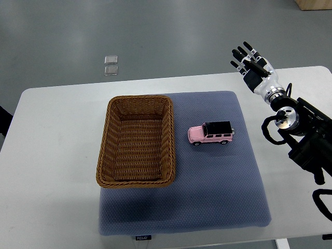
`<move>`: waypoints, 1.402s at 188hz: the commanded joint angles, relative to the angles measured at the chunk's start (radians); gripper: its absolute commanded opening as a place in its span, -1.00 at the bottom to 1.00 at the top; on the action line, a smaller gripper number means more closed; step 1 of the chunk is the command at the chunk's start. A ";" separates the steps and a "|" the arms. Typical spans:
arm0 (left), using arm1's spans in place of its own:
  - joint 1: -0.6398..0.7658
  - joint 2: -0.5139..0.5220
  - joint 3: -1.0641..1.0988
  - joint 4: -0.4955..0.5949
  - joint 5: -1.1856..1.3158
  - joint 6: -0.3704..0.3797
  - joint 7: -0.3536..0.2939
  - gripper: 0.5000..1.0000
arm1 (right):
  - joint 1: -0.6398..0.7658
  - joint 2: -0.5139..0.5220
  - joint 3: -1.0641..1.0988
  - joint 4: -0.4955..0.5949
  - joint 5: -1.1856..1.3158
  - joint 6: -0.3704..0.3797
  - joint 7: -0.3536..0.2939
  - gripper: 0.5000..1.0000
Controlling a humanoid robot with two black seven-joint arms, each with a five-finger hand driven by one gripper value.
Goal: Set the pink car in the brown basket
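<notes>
Reaching in from the right edge, the right hand (pixel 249 65) hovers above the far right corner of the worktop (pixel 46 155), its dark fingers (pixel 244 51) spread loosely and pointing away toward the far side, holding nothing. Its white wrist joins a black arm (pixel 306 140) with looped cables that runs down the right side of the view.

The pink car (pixel 210 133) stands on its wheels on the blue mat (pixel 218 192), well apart from the hand: it sits nearer to the robot and further left than the hand, with bare mat and a strip of worktop between them. It has a black roof and lies lengthwise across the mat, its side turned toward the camera.

The brown basket (pixel 109 150) is just beside the car on the car's left, a narrow band of mat separating the two. It is a woven rectangular basket, upright and with nothing inside, its right rim resting on the mat's left part and its left rim reaching toward the white worktop. So the car lies between the basket and the hand, much closer to the basket.

Beyond the basket, on the grey floor (pixel 166 31) past the far edge of the worktop, two small pale squares (pixel 110 65) lie one behind the other. Only a small dark part of the left arm shows, at the left edge.
</notes>
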 commanded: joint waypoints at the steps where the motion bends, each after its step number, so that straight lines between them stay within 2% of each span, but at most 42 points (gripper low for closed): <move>1: 0.000 0.000 0.000 -0.001 0.000 -0.001 -0.002 1.00 | 0.011 -0.001 -0.002 0.000 0.000 0.000 0.000 0.62; 263: -0.005 0.000 -0.002 0.013 0.000 0.008 -0.012 1.00 | 0.011 0.002 0.002 0.008 0.003 -0.001 0.000 0.62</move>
